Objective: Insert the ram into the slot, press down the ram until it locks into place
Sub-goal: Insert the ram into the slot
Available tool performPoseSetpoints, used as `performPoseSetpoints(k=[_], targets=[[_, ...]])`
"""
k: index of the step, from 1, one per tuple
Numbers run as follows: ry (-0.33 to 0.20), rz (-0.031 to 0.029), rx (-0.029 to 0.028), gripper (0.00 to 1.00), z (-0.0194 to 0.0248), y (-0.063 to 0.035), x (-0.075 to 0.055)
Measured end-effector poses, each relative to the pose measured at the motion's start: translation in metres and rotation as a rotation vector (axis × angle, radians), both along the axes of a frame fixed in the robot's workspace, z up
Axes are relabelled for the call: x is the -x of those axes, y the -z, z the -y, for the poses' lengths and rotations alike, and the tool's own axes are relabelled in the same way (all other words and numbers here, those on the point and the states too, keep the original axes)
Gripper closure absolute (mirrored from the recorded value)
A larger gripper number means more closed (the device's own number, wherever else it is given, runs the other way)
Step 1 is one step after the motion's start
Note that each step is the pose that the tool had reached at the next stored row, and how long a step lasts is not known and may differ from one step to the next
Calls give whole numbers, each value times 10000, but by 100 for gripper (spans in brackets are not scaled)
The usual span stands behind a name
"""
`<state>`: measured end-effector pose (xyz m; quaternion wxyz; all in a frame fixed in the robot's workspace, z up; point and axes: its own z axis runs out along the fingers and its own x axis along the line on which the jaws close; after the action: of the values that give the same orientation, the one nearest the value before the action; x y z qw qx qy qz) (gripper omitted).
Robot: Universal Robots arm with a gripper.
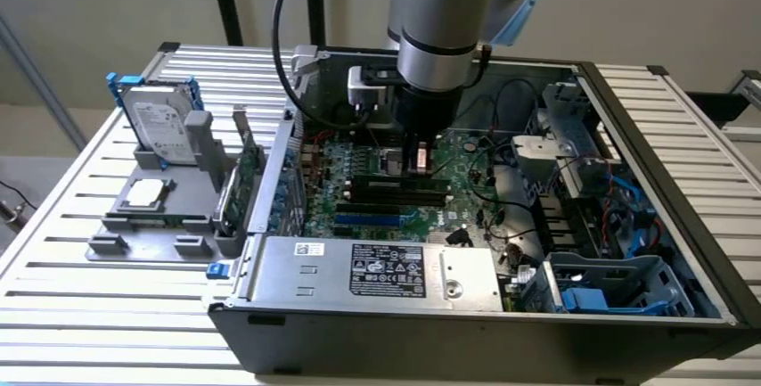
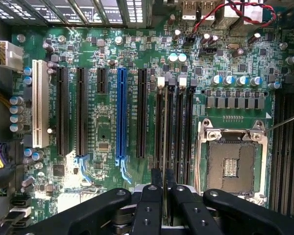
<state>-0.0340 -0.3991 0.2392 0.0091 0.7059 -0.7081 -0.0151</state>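
Slatted metal bench (image 1: 71,252) carries an open computer case (image 1: 476,332), with the gripper (image 2: 165,196) lowered over its motherboard (image 2: 103,98). Its fingers are nearly closed, pinching the ram (image 2: 165,137) edge-on along the black slot (image 2: 159,127). Whether the ram is seated cannot be told.

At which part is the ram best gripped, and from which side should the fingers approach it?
I would grip the ram at the middle of its upper long edge, fingers pinching its two flat faces, coming from straight above. It stands on edge along the black memory sockets, so the lower contact edge should stay free, and the close neighbours leave little room sideways.
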Motion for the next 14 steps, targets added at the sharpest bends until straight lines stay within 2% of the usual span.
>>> performPoseSetpoints(k=[6, 14], targets=[[0, 0, -2, 87, 7, 17, 0], [-11, 0, -3, 87, 50, 33, 4]])
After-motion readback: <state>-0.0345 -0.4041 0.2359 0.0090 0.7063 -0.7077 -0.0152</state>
